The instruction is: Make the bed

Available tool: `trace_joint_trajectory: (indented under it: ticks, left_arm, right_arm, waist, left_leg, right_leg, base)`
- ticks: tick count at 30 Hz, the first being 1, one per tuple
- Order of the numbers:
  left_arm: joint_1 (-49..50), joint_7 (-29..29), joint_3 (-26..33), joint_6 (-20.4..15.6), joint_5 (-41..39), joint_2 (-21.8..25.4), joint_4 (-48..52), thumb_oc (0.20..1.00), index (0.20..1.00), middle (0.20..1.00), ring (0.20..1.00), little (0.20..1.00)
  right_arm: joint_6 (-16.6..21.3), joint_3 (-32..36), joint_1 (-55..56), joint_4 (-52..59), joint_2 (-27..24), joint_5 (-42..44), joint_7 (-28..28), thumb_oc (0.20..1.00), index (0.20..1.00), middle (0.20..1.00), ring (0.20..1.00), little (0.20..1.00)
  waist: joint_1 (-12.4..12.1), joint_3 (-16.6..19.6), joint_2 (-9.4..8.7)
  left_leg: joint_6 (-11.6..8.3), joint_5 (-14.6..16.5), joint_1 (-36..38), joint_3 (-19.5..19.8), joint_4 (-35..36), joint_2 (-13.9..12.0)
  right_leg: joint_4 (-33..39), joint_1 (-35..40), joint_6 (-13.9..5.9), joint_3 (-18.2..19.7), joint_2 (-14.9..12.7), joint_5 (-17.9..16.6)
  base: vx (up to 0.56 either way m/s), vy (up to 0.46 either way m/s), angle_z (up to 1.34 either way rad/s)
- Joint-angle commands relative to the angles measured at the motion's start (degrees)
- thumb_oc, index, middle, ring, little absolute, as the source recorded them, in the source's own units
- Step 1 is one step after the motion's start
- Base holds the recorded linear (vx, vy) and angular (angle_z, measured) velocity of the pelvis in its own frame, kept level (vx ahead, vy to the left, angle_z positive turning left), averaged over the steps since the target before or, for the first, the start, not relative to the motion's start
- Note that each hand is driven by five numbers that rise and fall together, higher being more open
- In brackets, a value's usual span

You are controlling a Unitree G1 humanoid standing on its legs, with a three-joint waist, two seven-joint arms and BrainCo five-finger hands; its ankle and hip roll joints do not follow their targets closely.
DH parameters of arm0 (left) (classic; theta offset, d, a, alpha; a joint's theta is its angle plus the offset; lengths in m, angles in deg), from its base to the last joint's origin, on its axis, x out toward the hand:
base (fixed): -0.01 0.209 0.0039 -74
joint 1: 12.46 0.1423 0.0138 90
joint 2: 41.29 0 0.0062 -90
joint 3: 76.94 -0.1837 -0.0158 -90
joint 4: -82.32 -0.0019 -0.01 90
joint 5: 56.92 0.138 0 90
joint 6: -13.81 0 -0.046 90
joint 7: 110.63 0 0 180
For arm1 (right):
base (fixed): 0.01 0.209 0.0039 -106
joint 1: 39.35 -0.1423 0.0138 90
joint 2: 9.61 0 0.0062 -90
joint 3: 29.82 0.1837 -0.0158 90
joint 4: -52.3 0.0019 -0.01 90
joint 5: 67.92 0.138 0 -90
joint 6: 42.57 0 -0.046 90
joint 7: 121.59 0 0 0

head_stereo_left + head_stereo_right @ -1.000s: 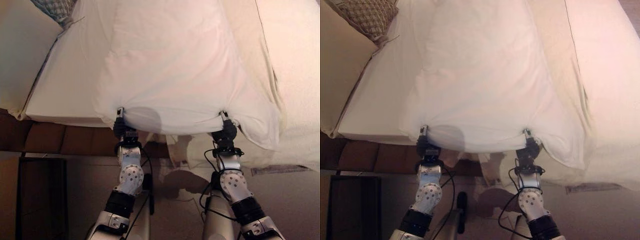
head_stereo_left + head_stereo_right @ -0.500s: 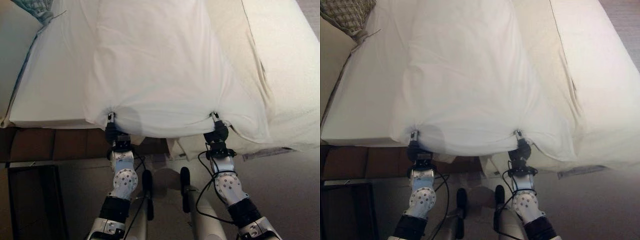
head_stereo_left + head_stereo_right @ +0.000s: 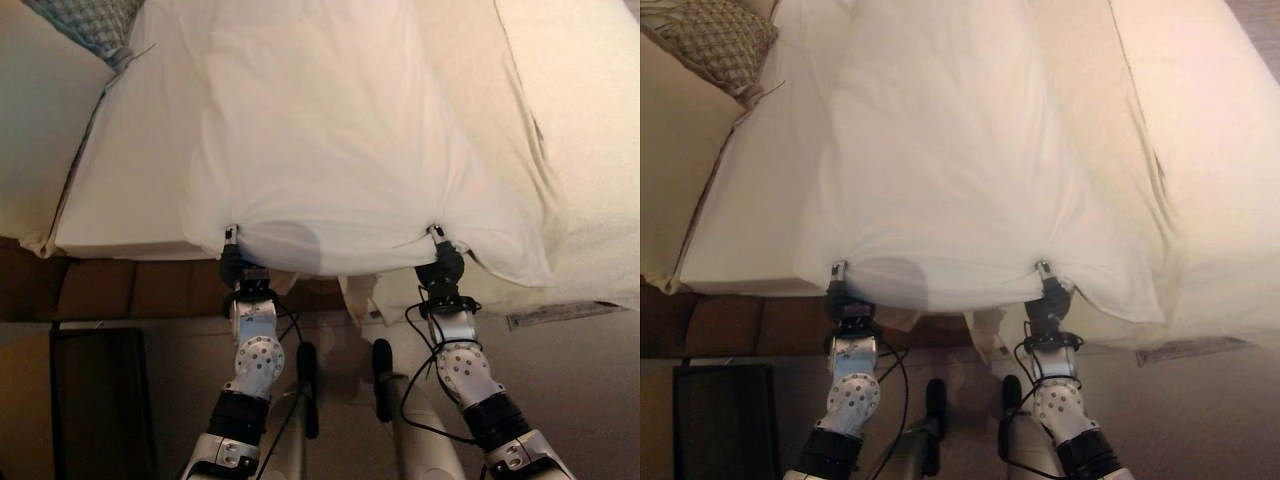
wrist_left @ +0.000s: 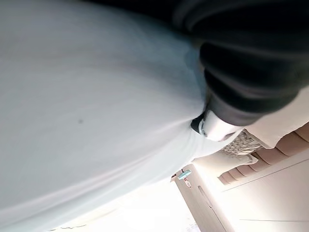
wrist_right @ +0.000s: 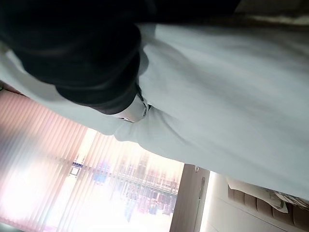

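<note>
white sheet (image 3: 330,140) lies along the bed (image 3: 130,190) — near edge bunched up at left hand (image 3: 233,262) and right hand (image 3: 441,262); both hands' fingers closed on the cloth, gripping it.

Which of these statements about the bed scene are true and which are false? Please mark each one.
1. Both robot hands, left robot hand and right robot hand, are at the near edge of the white sheet. True.
2. A patterned pillow lies at the far left. True.
3. The sheet lies in a heap on the floor. False: it is spread over the bed.
4. The patterned pillow lies between the hands. False: it lies far from them.
</note>
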State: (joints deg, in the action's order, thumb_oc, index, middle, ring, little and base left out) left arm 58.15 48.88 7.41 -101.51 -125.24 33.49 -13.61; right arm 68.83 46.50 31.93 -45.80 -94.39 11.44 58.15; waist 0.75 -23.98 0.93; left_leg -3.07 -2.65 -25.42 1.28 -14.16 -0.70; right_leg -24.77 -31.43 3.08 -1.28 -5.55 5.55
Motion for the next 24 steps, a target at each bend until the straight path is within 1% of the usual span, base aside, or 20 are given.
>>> trace_joint_trajectory:
  ticks: [1, 4, 5, 7, 8, 9, 10, 11, 13, 14, 15, 16, 17, 18, 19, 20, 21, 22, 23, 24]
  left_arm:
    - [1.0, 0.3, 6.9, -4.8, 4.8, 3.2, 7.3, 0.200, 0.200, 0.200, 0.200, 0.200]
    - [0.3, -0.3, 7.5, -5.5, 4.8, 3.8, 7.2, 0.200, 0.200, 0.200, 0.200, 0.200]
    - [-0.3, -0.2, 8.0, -6.0, 3.9, 4.2, 6.6, 0.200, 0.200, 0.200, 0.200, 0.200]
    - [-0.8, 0.1, 8.0, -6.1, 3.8, 4.7, 6.2, 0.200, 0.200, 0.200, 0.200, 0.200]
    - [-1.6, 0.1, 7.6, -6.2, 3.5, 5.1, 5.7, 0.200, 0.200, 0.200, 0.200, 0.200]
    - [-2.3, 0.7, 7.1, -6.0, 2.8, 5.2, 5.2, 0.200, 0.200, 0.200, 0.200, 0.200]
    - [-2.3, 0.7, 7.1, -6.0, 2.7, 5.3, 5.2, 0.200, 0.200, 0.200, 0.200, 0.200]
    - [-2.1, 0.8, 6.5, -5.8, 2.2, 4.7, 4.0, 0.200, 0.200, 0.200, 0.200, 0.200]
    - [-2.3, 1.1, 5.8, -6.0, 1.5, 4.7, 3.6, 0.200, 0.200, 0.200, 0.200, 0.200]
    - [-2.4, 1.9, 5.3, -5.8, 0.5, 4.8, 2.7, 0.200, 0.200, 0.200, 0.200, 0.200]
    - [-2.4, 1.9, 5.2, -5.8, 0.4, 4.8, 2.7, 0.200, 0.200, 0.200, 0.200, 0.200]
    - [-1.9, 2.0, 5.3, -5.5, 0.4, 4.9, 1.7, 0.200, 0.200, 0.200, 0.200, 0.200]
    - [-1.4, 2.2, 4.9, -4.9, 0.3, 5.2, 1.6, 0.200, 0.200, 0.200, 0.200, 0.200]
    - [-1.4, 2.2, 4.7, -4.8, 0.6, 5.4, 1.5, 0.200, 0.200, 0.200, 0.200, 0.200]
    - [-1.9, 2.2, 4.7, -4.3, 1.7, 6.0, 1.5, 0.200, 0.200, 0.200, 0.200, 0.200]
    - [-1.9, 2.2, 4.7, -4.3, 1.7, 6.0, 1.5, 0.200, 0.200, 0.200, 0.200, 0.200]
    - [-2.1, 1.8, 4.8, -4.6, 2.0, 6.0, 1.5, 0.200, 0.200, 0.200, 0.200, 0.200]
    - [-2.0, 1.5, 5.3, -4.6, 2.3, 5.3, 1.6, 0.200, 0.200, 0.200, 0.200, 0.200]
    - [-2.0, 1.5, 5.3, -4.5, 2.3, 5.3, 1.6, 0.200, 0.200, 0.200, 0.200, 0.200]
    - [-1.9, 1.3, 5.5, -4.7, 2.6, 5.0, 1.7, 0.200, 0.200, 0.200, 0.200, 0.200]
  right_arm:
    - [5.0, 4.6, 3.1, 4.4, -2.8, -2.0, 1.6, 0.200, 0.200, 0.200, 0.200, 0.200]
    - [5.2, 5.4, 3.6, 4.6, -2.7, -1.7, 1.4, 0.200, 0.200, 0.200, 0.200, 0.200]
    - [6.0, 6.1, 3.6, 4.9, -2.8, -1.5, 1.2, 0.200, 0.200, 0.200, 0.200, 0.200]
    - [6.0, 6.0, 3.5, 4.7, -2.6, -1.7, 1.1, 0.200, 0.200, 0.200, 0.200, 0.200]
    - [6.4, 6.2, 3.5, 5.4, -2.1, -1.6, 1.1, 0.200, 0.200, 0.200, 0.200, 0.200]
    - [6.8, 7.7, 4.2, 5.1, -1.1, -0.5, 1.6, 0.200, 0.200, 0.200, 0.200, 0.200]
    - [6.8, 7.8, 4.2, 5.1, -1.1, -0.5, 1.7, 0.200, 0.200, 0.200, 0.200, 0.200]
    - [7.2, 8.7, 5.4, 5.6, -0.8, -0.1, 1.8, 0.200, 0.200, 0.200, 0.200, 0.200]
    - [7.0, 9.3, 5.8, 6.1, -0.9, -0.2, 1.9, 0.200, 0.200, 0.200, 0.200, 0.200]
    - [6.6, 10.0, 6.4, 6.8, -1.0, -0.5, 2.1, 0.200, 0.200, 0.200, 0.200, 0.200]
    - [6.6, 10.1, 6.5, 6.8, -1.0, -0.5, 2.1, 0.200, 0.200, 0.200, 0.200, 0.200]
    - [6.5, 10.0, 6.4, 6.7, -0.7, -1.2, 2.1, 0.200, 0.200, 0.200, 0.200, 0.200]
    - [5.9, 9.5, 6.2, 6.7, -0.5, -2.0, 1.8, 0.200, 0.200, 0.200, 0.200, 0.200]
    - [5.5, 9.3, 6.3, 7.1, -0.8, -2.7, 1.6, 0.200, 0.200, 0.200, 0.200, 0.200]
    - [5.3, 8.6, 5.9, 6.3, -0.6, -2.3, 2.0, 0.200, 0.200, 0.200, 0.200, 0.200]
    - [5.3, 8.6, 5.9, 6.3, -0.6, -2.2, 2.1, 0.200, 0.200, 0.200, 0.200, 0.200]
    - [5.3, 7.7, 5.6, 5.4, -0.4, -2.6, 1.5, 0.200, 0.200, 0.200, 0.200, 0.200]
    - [5.3, 6.5, 5.5, 5.2, -0.2, -2.5, 1.8, 0.200, 0.200, 0.200, 0.200, 0.200]
    - [5.3, 6.5, 5.5, 5.2, -0.2, -2.4, 1.9, 0.200, 0.200, 0.200, 0.200, 0.200]
    - [5.2, 5.7, 5.7, 4.7, -0.3, -2.6, 2.1, 0.200, 0.200, 0.200, 0.200, 0.200]
  waist:
    - [1.4, 3.4, -1.45]
    - [1.0, 3.4, -1.21]
    - [1.4, 3.2, -0.07]
    - [1.2, 3.3, 0.17]
    - [1.3, 3.0, -0.07]
    - [1.8, 2.5, -0.55]
    - [1.9, 2.5, -0.59]
    - [2.4, 2.3, -0.94]
    - [2.8, 2.4, -0.56]
    - [3.5, 2.7, -0.48]
    - [3.5, 2.8, -0.58]
    - [3.2, 2.9, -0.06]
    - [2.6, 3.0, 0.41]
    - [2.8, 3.2, 0.46]
    - [2.9, 3.3, -0.05]
    - [2.9, 3.4, -0.13]
    - [2.8, 3.2, -0.43]
    - [2.8, 2.7, -0.61]
    - [2.8, 2.7, -0.70]
    - [3.0, 2.3, -1.02]
  left_leg:
    - [0.02, -6.7, 4.0, 3.7, 9.4, -9.6]
    - [-2.43, -11.0, 5.8, 5.0, 16.6, -12.9]
    - [-4.10, -10.1, 6.3, 1.1, 19.2, -14.3]
    - [-4.74, -9.5, 6.1, 0.4, 19.2, -14.8]
    - [-4.53, -9.0, 5.5, -0.3, 18.0, -14.3]
    - [-4.18, -6.1, 3.4, -2.1, 12.6, -12.8]
    - [-4.09, -5.7, 3.1, -1.9, 11.8, -12.7]
    - [-3.33, -0.4, 1.1, -3.0, 3.5, -9.9]
    - [-2.69, 2.1, 0.1, -3.0, 0.4, -8.3]
    - [-0.92, 4.6, -0.6, -3.5, -1.5, -4.9]
    - [-0.78, 4.6, -0.8, -3.5, -1.6, -4.7]
    - [0.06, 5.4, -0.9, -4.5, -2.4, -3.1]
    - [0.82, 5.9, -1.0, -5.5, -2.6, -2.5]
    - [1.49, 5.7, -0.8, -5.8, -1.7, -1.6]
    - [1.64, 5.5, -0.7, -7.1, -0.2, -0.8]
    - [1.68, 5.3, -0.9, -7.1, -0.1, -0.7]
    - [1.94, 4.4, -0.2, -8.1, 1.3, 0.3]
    - [2.63, 3.3, 2.1, -9.1, 5.2, 1.4]
    - [2.64, 3.0, 2.2, -9.2, 5.5, 1.5]
    - [2.85, 2.2, 2.8, -10.1, 7.2, 2.0]
  right_leg:
    - [10.0, 5.6, -5.47, 0.3, 2.8, -4.5]
    - [8.5, 4.2, -6.32, 0.9, 2.8, -3.8]
    - [7.2, 3.2, -7.96, 0.9, 1.8, -3.4]
    - [6.9, 1.5, -8.50, 1.2, 1.8, -4.5]
    - [8.5, 1.7, -9.57, 2.0, 0.8, -6.0]
    - [11.2, 3.1, -11.18, 2.1, -2.4, -8.3]
    - [11.4, 3.2, -11.28, 2.1, -2.5, -8.4]
    - [15.4, 6.5, -12.80, 2.4, -7.1, -11.0]
    - [17.4, 8.2, -13.60, 2.4, -9.4, -12.6]
    - [21.0, 9.0, -14.13, 2.6, -13.7, -19.1]
    - [21.5, 9.1, -14.26, 2.5, -13.9, -19.4]
    - [24.8, 9.6, -15.10, 1.3, -16.7, -25.4]
    - [26.7, 10.3, -14.75, -2.7, -18.3, -25.7]
    - [26.1, 10.5, -13.67, -3.7, -17.5, -22.9]
    - [24.5, 10.1, -12.83, -5.2, -13.8, -17.8]
    - [24.5, 9.9, -12.83, -5.1, -13.9, -17.9]
    - [22.8, 9.0, -12.38, -5.3, -10.9, -15.6]
    - [18.8, 7.8, -10.86, -4.3, -4.9, -11.5]
    - [18.6, 7.6, -10.83, -4.2, -4.9, -11.5]
    - [14.6, 6.0, -10.10, -3.1, -1.3, -9.9]
  base:
    - [-0.01, 0.168, 0.04]
    - [0.01, 0.293, 0.07]
    - [0.01, 0.355, 0.00]
    - [-0.03, 0.299, 0.01]
    - [-0.03, 0.531, -0.15]
    - [-0.02, 0.440, -0.31]
    - [0.05, 0.666, 0.11]
    - [0.04, 0.395, 0.42]
    - [0.07, 0.638, 0.79]
    - [0.08, 0.647, 0.62]
    - [0.07, 0.644, 0.34]
    - [0.04, 0.450, 0.28]
    - [0.03, 0.606, 0.02]
    - [-0.02, 0.632, -0.53]
    - [-0.04, 0.429, -0.72]
    - [-0.05, 0.393, -0.67]
    - [-0.05, 0.337, -0.38]
    - [-0.05, 0.335, -0.28]
    - [-0.07, 0.292, -0.39]
    - [-0.05, 0.135, -0.33]
